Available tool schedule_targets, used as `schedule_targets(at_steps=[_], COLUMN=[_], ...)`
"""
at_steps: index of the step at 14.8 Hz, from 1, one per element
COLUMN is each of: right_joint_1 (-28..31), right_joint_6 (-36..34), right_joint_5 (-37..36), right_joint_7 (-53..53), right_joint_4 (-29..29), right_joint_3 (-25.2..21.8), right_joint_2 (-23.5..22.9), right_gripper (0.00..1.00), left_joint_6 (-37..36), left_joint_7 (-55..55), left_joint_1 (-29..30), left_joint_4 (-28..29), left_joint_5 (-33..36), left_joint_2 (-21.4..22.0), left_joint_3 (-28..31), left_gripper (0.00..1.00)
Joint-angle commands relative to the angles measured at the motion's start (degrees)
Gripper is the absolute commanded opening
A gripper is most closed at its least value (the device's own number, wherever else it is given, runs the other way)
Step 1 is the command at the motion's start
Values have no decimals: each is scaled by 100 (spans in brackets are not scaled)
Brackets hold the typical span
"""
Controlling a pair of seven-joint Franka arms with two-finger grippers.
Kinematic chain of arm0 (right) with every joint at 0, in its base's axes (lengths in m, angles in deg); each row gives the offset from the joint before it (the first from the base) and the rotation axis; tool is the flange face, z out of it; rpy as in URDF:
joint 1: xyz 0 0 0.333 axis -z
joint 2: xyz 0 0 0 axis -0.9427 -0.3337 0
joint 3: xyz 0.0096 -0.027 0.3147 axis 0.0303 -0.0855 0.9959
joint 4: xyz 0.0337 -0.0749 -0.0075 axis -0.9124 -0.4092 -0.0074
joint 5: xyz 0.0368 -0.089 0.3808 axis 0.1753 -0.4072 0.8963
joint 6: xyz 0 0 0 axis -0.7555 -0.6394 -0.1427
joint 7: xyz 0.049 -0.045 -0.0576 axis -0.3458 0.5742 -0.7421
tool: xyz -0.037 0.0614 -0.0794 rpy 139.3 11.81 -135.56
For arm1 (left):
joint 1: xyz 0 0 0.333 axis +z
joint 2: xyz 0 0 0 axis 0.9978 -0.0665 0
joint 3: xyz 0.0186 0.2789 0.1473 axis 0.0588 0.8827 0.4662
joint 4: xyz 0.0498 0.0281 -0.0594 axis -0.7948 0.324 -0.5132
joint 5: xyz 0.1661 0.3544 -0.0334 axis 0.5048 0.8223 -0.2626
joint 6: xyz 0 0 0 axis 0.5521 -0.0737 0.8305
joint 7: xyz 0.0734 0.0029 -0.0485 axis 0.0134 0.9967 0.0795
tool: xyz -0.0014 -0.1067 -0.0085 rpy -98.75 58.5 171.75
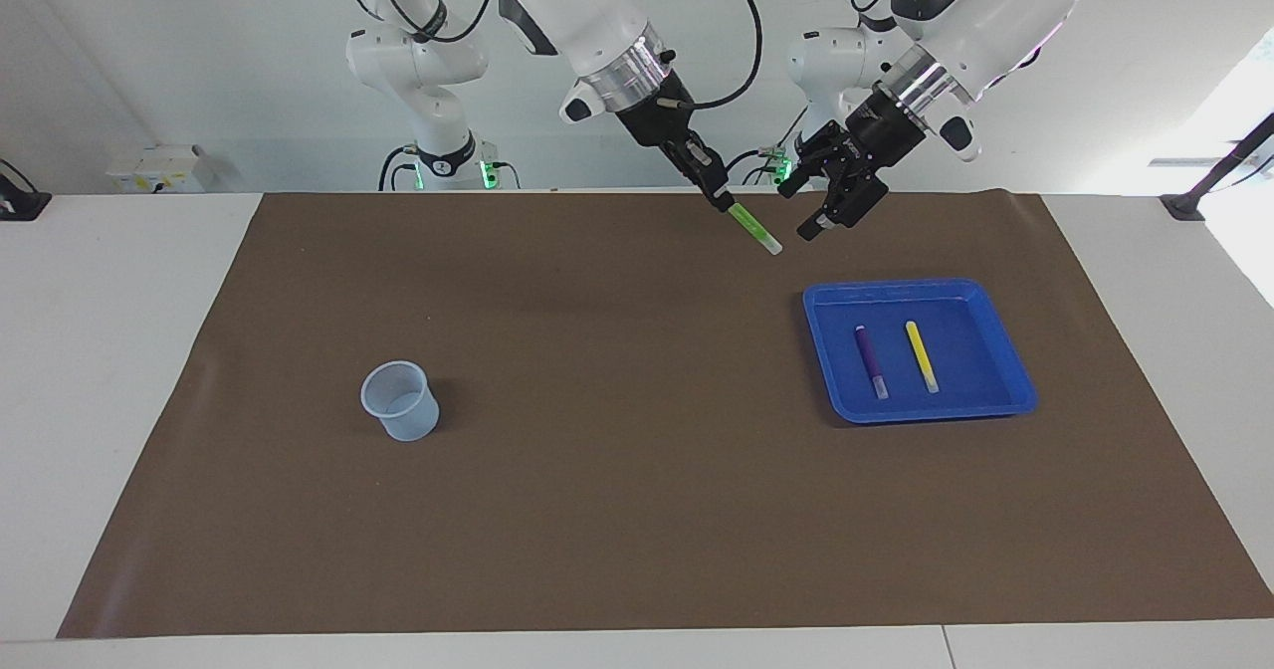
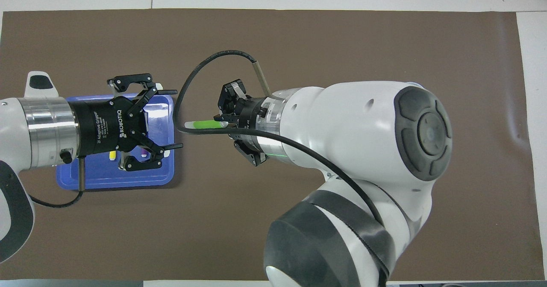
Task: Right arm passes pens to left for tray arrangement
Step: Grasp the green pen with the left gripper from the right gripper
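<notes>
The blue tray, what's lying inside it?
Inside the blue tray lie a purple pen and a yellow pen, side by side. From overhead, the left end effector covers most of both.

The setting is a robotics laboratory. A white desk (image 1: 129,370) carries a brown mat (image 1: 617,510) against a plain white wall (image 1: 199,52). Two large white robot arms (image 1: 587,12) work above it, with their own bases and trailing cables (image 1: 742,22) behind.
</notes>
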Motion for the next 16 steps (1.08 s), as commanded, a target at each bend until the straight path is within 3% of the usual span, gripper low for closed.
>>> schedule_targets(at_steps=[1, 13, 16], right_joint_1=[28, 28, 28], right_joint_6=[-7, 1, 1], right_joint_5=[67, 23, 23], right_joint_7=[74, 22, 22], right_joint_4=[161, 197, 188], right_joint_3=[83, 83, 83], right_joint_2=[-138, -147, -147], right_gripper=[0, 0, 0], left_joint_6=[685, 1311, 1293], left_joint_7=[272, 511, 387], left_joint_1=[-326, -775, -766], left_joint_4=[625, 871, 871], left_joint_5=[-360, -668, -685], left_joint_2=[378, 317, 317], left_joint_3=[83, 74, 83], left_gripper=[100, 100, 88])
